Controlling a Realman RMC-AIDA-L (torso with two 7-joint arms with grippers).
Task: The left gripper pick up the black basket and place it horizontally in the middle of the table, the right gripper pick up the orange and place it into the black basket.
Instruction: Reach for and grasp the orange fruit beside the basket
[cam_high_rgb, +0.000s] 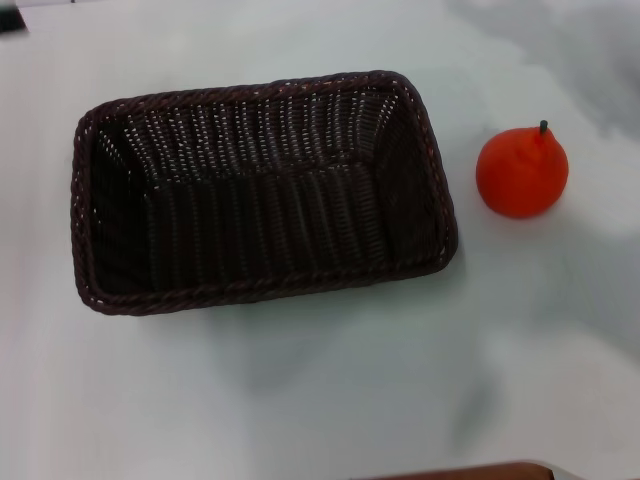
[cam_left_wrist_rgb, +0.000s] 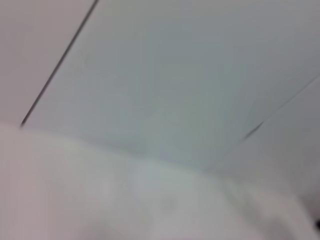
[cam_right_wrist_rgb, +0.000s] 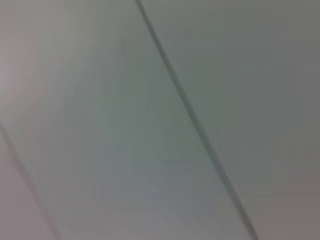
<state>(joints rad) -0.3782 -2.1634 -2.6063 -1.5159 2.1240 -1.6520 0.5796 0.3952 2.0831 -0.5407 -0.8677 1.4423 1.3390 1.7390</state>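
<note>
The black basket (cam_high_rgb: 262, 190) lies lengthwise across the middle of the white table (cam_high_rgb: 320, 390) in the head view, open side up and empty. The orange (cam_high_rgb: 521, 171) stands on the table just to the right of the basket, apart from it, stem up. Neither the left gripper nor the right gripper shows in any view. Both wrist views show only pale flat panels with thin dark seams, with none of the task's things in them.
The table's brown edge strip (cam_high_rgb: 470, 471) shows at the near edge. A small dark object (cam_high_rgb: 10, 20) sits at the far left corner.
</note>
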